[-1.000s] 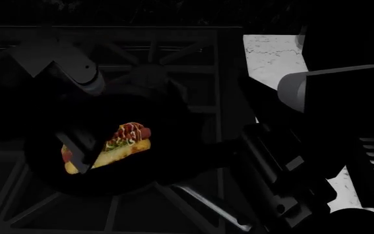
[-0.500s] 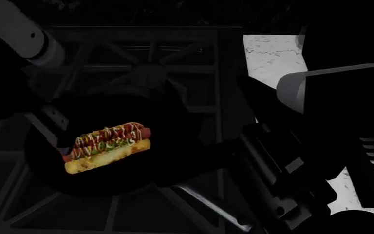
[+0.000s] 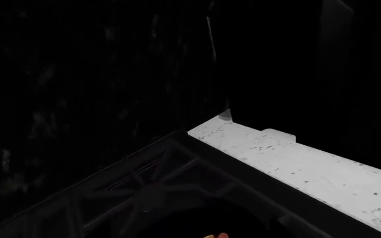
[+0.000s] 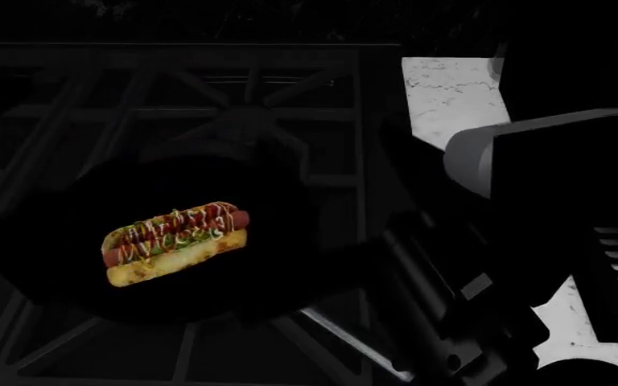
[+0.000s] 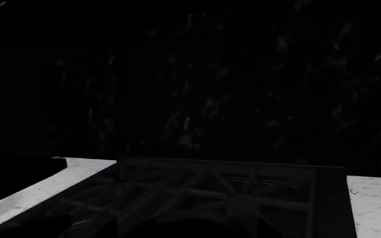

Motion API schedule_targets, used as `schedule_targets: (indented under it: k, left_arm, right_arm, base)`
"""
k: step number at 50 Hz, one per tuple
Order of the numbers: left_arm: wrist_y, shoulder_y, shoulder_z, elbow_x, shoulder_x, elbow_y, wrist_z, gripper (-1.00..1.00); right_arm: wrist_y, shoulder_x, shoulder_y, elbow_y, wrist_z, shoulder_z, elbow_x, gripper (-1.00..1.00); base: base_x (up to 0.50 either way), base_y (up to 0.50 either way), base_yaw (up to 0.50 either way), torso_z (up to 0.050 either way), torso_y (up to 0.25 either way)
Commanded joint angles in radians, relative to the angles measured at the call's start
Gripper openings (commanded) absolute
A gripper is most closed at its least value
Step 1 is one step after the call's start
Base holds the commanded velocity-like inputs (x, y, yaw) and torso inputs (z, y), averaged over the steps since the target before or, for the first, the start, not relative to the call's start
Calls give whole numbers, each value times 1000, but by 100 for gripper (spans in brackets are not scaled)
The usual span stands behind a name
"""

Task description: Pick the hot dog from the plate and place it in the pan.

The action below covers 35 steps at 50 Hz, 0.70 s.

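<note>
Neither pincer shows its fingertips in any of the 3 views, so whether either is open or closed cannot be told, and nothing can be seen held by either. In the head view the right arm fills the right side as a dark mass with a grey cylindrical housing near its top; its far end is lost in shadow beside the pan. Of the left arm only a faint pale sliver shows at that view's left edge.

The hot dog lies inside the pan, on the pan's floor a little left of its middle, with its bun underneath and the sauce zigzags facing up. It lies free, with nothing touching it. The pan is a round black shape sitting on the stove grates, and its thin silvery handle runs toward the lower right, passing under the right arm.

A white speckled worktop borders the stove on the right. The left wrist view shows the same worktop meeting the corner of the grates, with a tiny tip of the hot dog at the frame's edge. The right wrist view shows the grates below a dark wall. The plate appears in none of the views.
</note>
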Motion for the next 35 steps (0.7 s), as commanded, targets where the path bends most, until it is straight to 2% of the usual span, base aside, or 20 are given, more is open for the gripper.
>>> schedule_targets:
  k: [1, 13, 18, 20, 21, 22, 24, 29, 32, 35]
  left_arm:
    - [151, 162, -92, 11, -97, 179, -42, 100]
    - [375, 457, -171, 136, -221, 388, -80, 100]
    - [512, 624, -218, 221, -296, 462, -97, 100]
    - [562, 686, -233, 252, -324, 482, -102, 100]
    - [579, 708, -237, 267, -335, 491, -108, 100]
    - [632, 769, -249, 299, -360, 509, -119, 100]
    - [740, 871, -243, 375, -414, 523, -135, 100]
    - [1091, 1046, -68, 632, -601, 524, -239, 100]
    - [1211, 1110, 9, 760, -661, 524, -314, 100]
    - [1274, 1165, 63, 875, -665, 521, -390, 100]
  right_arm:
    - [-11, 5, -16, -51, 27, 26, 25, 100]
    - [-68, 65, -138, -257, 114, 114, 111, 100]
    - [-100, 104, -202, -358, 160, 169, 150, 100]
    - [-54, 78, -209, -365, 164, 224, 177, 100]
    - [25, 29, -201, -365, 178, 296, 226, 100]
    - [175, -97, -164, -365, 255, 446, 376, 100]
    - [443, -234, -135, -364, 416, 686, 655, 100]
    - [573, -321, -107, -364, 716, 827, 1010, 100]
    - [613, -356, -89, -364, 908, 864, 1201, 100]
    - [656, -361, -133, -365, 919, 996, 1308, 100]
  base:
    - [0, 0, 0, 0, 0]
    - [0, 0, 0, 0, 0]
    - [0, 0, 0, 0, 0]
    - [0, 0, 0, 0, 0]
    - [0, 0, 0, 0, 0]
    - [0, 0, 0, 0, 0]
    - [0, 0, 0, 0, 0]
    - [0, 0, 0, 0, 0]
    - [0, 0, 0, 0, 0]
    - [0, 0, 0, 0, 0]
